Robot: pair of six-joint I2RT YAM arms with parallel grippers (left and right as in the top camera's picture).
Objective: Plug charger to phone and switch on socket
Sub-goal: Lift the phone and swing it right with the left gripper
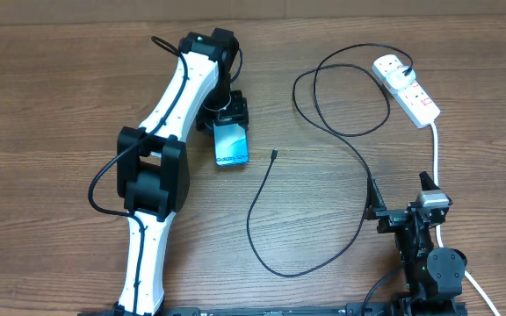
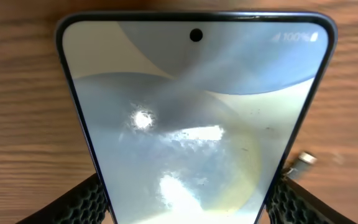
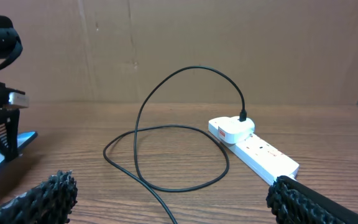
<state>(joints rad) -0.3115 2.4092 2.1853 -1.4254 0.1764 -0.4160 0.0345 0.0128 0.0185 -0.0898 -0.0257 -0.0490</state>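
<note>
**Phone held; connector tip not yet picked up**
The phone (image 1: 231, 146) is clamped across its width by the left gripper (image 1: 227, 125), whose fingers (image 2: 86, 202) are part-closed against its edges. The charger (image 1: 274, 156) tip lies just beside it, and its plug is seated in the socket (image 1: 408, 88). The right gripper (image 1: 400, 189) is spread wide and empty. Next, the tip must probably be grasped and aligned with the phone's port.
</note>
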